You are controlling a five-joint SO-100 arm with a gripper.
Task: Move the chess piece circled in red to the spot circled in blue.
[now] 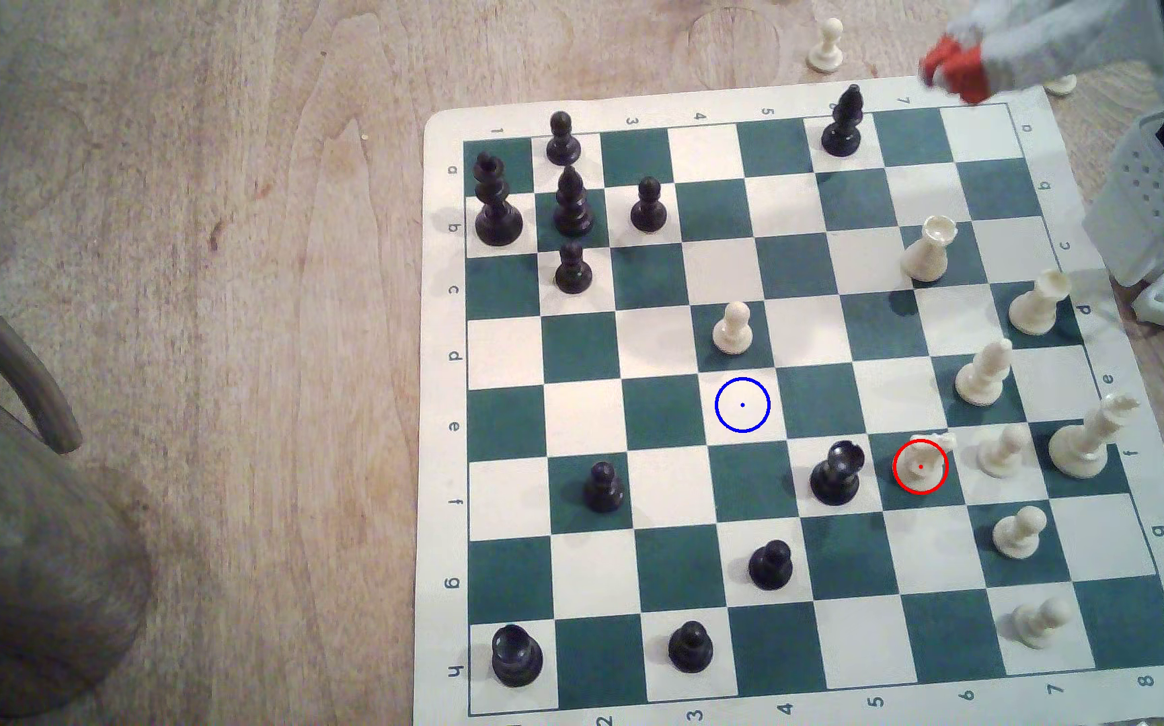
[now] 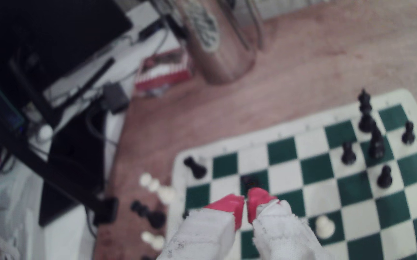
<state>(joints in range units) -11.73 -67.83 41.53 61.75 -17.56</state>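
One green-and-cream chessboard (image 1: 663,412) lies on the wooden table (image 1: 215,279). Going from the exterior view's left, black pieces crowd the far corner, then the blue-ringed cream square (image 1: 742,405) sits bare just below a cream pawn (image 1: 732,328). Further right, a black rook (image 1: 837,473) stands just beside the cream knight (image 1: 922,462), which is upright on its dark green square inside the red ring. Up at the top right the gripper (image 1: 948,70) hangs above the board's far edge, well apart from the knight, its red tips nearly together with nothing between them.
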